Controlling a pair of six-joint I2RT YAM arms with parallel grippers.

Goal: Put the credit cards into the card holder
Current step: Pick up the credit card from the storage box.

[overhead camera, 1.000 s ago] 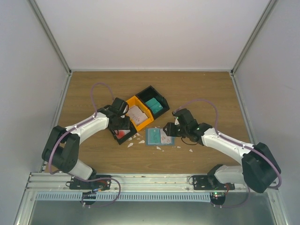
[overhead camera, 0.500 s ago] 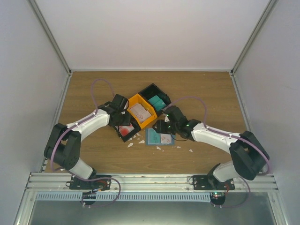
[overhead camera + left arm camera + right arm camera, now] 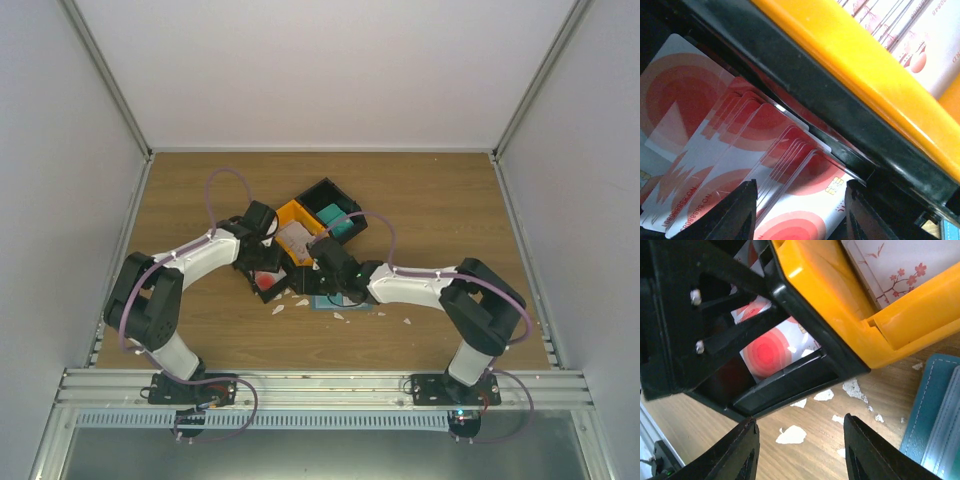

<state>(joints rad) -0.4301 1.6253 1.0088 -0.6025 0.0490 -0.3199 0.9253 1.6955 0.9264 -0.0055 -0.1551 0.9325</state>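
Beneath the right gripper (image 3: 799, 436), the card holder (image 3: 344, 303) lies mostly hidden.

**2 white-and-black arms with lilac cables**

The left arm (image 3: 190, 262) and right arm (image 3: 425, 285) share 1 build. Smooth white shells cover the long links, bulky black housings sit at the joints, and the bases (image 3: 190, 390) are black with dark wiring. A thin lilac cable (image 3: 209, 200) loops along each arm. In the wrist views, the left gripper (image 3: 800, 212) and right gripper (image 3: 800, 450) each show 2 matte black fingers (image 3: 740, 212) with blunt, rounded tips.
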